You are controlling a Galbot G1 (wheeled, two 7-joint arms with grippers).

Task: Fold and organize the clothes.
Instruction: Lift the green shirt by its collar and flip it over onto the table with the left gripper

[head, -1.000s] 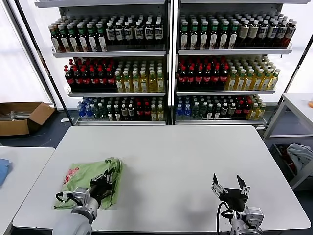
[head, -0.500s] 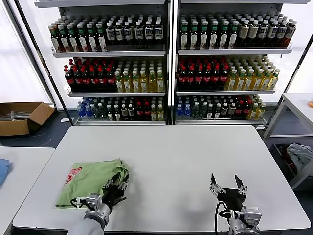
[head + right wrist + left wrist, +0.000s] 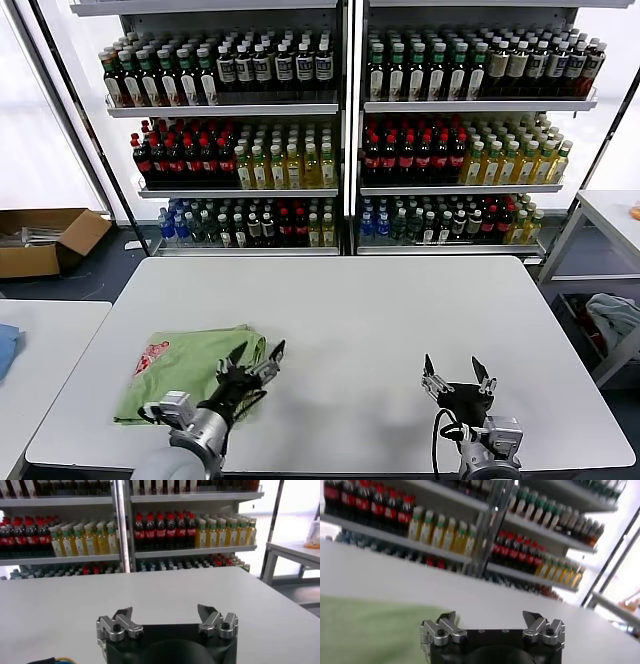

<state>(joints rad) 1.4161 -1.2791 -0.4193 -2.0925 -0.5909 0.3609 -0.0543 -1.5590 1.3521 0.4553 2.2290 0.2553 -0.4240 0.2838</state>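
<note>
A light green shirt, folded into a bundle with a red-and-white logo on its left part, lies at the front left of the white table. My left gripper is open and empty, just past the shirt's right edge. In the left wrist view the gripper points at bare table, with the shirt off to one side. My right gripper is open and empty above the table's front right; it shows in its wrist view over bare table.
Shelves of bottles stand behind the table. A second table with a blue item is at the left, a cardboard box on the floor, and a side table at the right.
My left gripper has moved right off the shirt and let go of it; its fingers are now spread. The shirt's right edge has shifted slightly right. The right gripper has drifted slightly left.
</note>
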